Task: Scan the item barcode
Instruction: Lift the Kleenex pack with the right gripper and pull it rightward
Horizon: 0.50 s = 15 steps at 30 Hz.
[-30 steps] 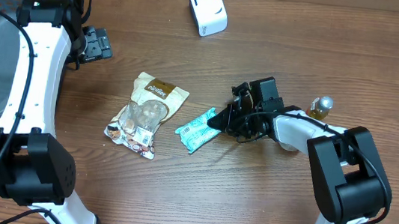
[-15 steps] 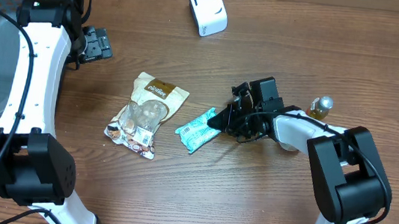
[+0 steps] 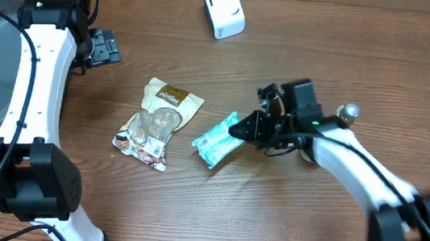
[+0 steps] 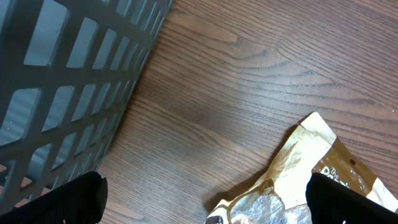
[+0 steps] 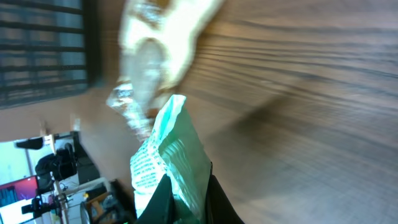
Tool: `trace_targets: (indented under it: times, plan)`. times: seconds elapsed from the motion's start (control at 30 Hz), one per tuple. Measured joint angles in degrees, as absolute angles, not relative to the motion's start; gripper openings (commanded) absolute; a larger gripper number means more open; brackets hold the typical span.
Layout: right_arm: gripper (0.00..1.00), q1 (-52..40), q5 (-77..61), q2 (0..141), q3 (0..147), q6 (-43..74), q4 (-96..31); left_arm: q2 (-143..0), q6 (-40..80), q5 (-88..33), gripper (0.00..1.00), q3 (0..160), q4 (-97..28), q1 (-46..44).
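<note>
The right claw (image 3: pixel 243 127) pinches the teal packet (image 3: pixel 216 140) by its end above the surface (image 3: pixel 268 224). The thin hold may slip or turn its printed face away from the white scanner (image 3: pixel 223 9). The left claw (image 3: pixel 107 47) gapes, empty.

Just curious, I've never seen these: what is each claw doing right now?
Left gripper: open, holding nothing.
Right gripper: closed on the green packet.

Wooden table (image 3: pixel 107 214), tan snack pouch (image 3: pixel 158 122), white scanner (image 3: pixel 223 9), small bottle (image 3: pixel 349 112)
</note>
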State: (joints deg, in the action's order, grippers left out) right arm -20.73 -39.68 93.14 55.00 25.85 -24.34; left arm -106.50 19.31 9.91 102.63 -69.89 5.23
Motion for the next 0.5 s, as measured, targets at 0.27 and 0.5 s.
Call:
trace_targets:
  times: [0.27, 0.5]
  plan:
    - [0.04, -20.7, -44.0, 78.4, 55.0, 23.6, -28.1, -106.5, 19.3, 9.9, 1.00, 102.6, -69.9, 5.2]
    - [0.04, -20.7, -49.6, 75.3, 55.0, 22.9, -28.1, -106.5, 19.3, 9.9, 1.00, 102.6, -69.9, 5.2]
